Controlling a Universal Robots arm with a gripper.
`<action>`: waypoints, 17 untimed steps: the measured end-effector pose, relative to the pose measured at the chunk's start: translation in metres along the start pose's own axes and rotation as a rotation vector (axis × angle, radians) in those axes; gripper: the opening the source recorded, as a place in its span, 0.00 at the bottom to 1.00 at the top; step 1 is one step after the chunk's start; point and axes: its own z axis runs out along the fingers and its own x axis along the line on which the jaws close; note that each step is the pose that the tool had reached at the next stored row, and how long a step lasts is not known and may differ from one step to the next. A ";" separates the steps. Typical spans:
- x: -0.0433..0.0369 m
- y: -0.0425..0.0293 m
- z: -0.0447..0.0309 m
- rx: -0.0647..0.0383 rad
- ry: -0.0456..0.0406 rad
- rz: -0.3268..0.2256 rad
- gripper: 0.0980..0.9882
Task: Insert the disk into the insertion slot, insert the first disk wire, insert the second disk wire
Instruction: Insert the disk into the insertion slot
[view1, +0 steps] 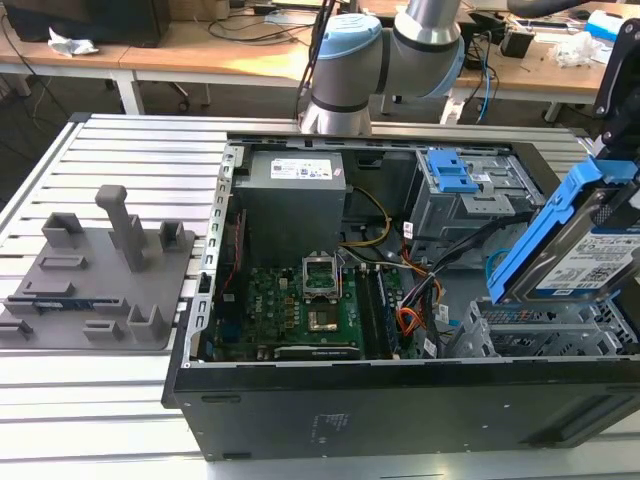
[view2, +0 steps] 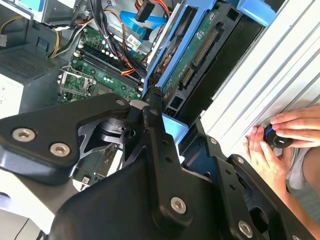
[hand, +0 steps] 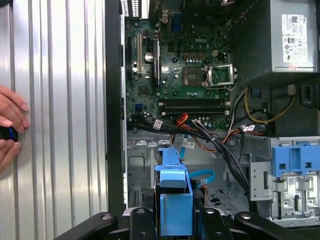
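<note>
1. The open black steel computer case (view1: 400, 410) lies on its side on the ribbed aluminium table (view1: 120, 150), so its bays face up toward the arm.
2. The insertion slot (view1: 540, 335), a low grey perforated sheet-metal cage, sits at about four o'clock in the exterior view; its bay looks unfilled.
3. The disk (view1: 590, 255), a flat silver hard drive with a white label in a bright blue plastic carrier, hangs tilted just above that cage at three o'clock. It is not yet inside, and the slant probably aims its lower edge at the bay mouth.
4. The black gripper (hand: 175, 222) is clenched on the disk's carrier, which sits between its fingers in the first wrist view.
5. The first disk wire (view1: 408, 322), a red, orange and black bundle, and the second disk wire (hand: 200, 176), a slim light-blue arching cable, wait near the cage, unplugged by my reading.
6. The exterior view gives the disk's labelled face; the second wrist view gives its green circuit-board underside — and both wrist views add a person's hand (view2: 277, 135) (hand: 10, 122) on the table, around a small dark object.
</note>
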 end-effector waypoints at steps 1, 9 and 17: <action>-0.0002 0.0000 0.0011 0.000 -0.0001 0.000 0.30; -0.0011 -0.0019 0.0093 0.000 0.0001 -0.001 0.30; -0.0007 -0.0020 0.0143 0.000 0.0002 -0.004 0.30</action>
